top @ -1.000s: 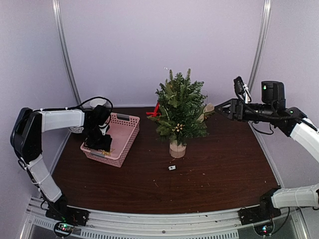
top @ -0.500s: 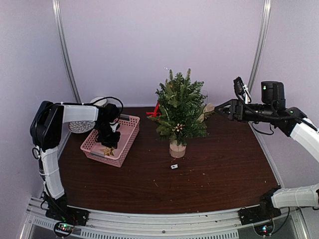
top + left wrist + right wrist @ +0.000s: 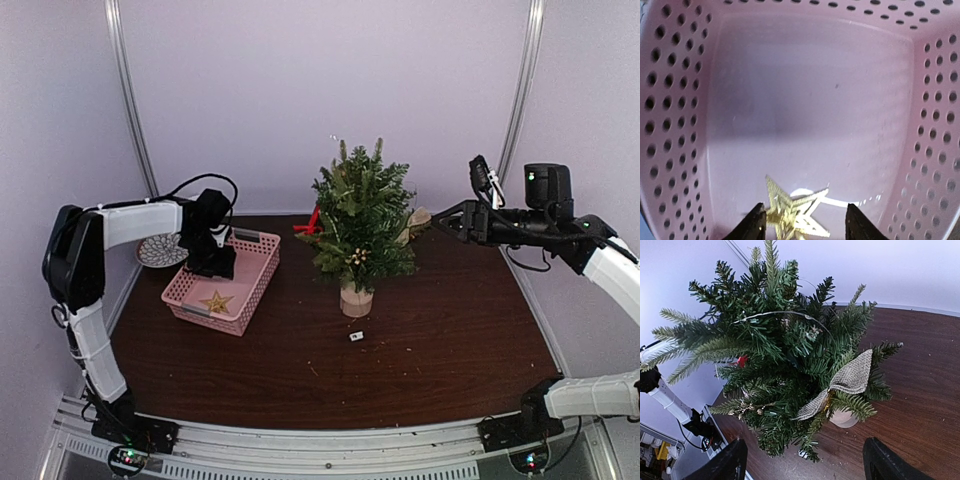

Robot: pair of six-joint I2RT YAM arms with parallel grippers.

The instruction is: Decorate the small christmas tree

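Meanwhile, left gripper [image 3: 804,223] hangs spread over a gold star [image 3: 792,212] in the pink basket [image 3: 680,100]; right gripper [image 3: 445,222] gapes at three o'clock of the small christmas tree [image 3: 360,225].

star [image 3: 216,300] in basket [image 3: 262,275] at left of table [image 3: 300,385], tree [image 3: 360,225] at centre to its right, small scrap [image 3: 356,336] before tree

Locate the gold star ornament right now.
In the top view, the gold star lies on the floor of the pink basket, near its front end, left of the small christmas tree.
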